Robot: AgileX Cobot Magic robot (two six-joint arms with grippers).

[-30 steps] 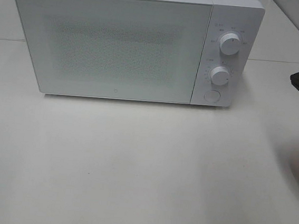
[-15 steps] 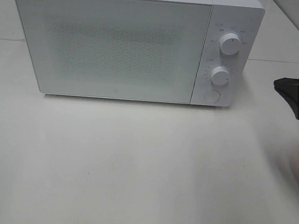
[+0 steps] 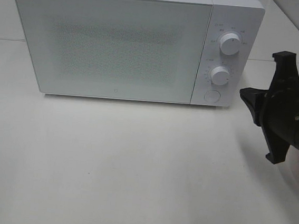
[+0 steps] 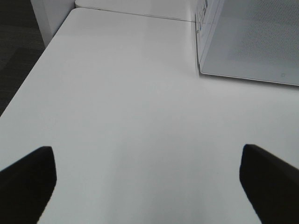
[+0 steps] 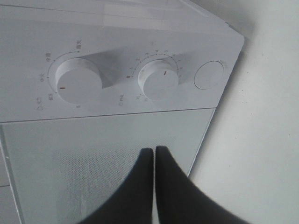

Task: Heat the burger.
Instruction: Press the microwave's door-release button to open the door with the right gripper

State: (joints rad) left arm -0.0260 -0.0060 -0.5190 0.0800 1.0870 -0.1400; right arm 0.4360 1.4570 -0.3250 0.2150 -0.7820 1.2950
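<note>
The white table (image 3: 133, 168) carries a closed white microwave (image 3: 113, 45) at twelve o'clock. At three o'clock we see our right gripper (image 3: 243, 94), jaws pressed together and holding nothing, pointing toward the microwave's round button (image 3: 211, 96). Our left gripper (image 4: 145, 154) hangs spread wide over the table. We cannot tell where the burger is.

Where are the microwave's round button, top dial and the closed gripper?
round button (image 3: 211, 96), exterior high view, its flat face.
top dial (image 3: 229, 44), exterior high view, its front cap.
right gripper (image 5: 154, 151), right wrist view, where its shut fingertips meet.
</note>
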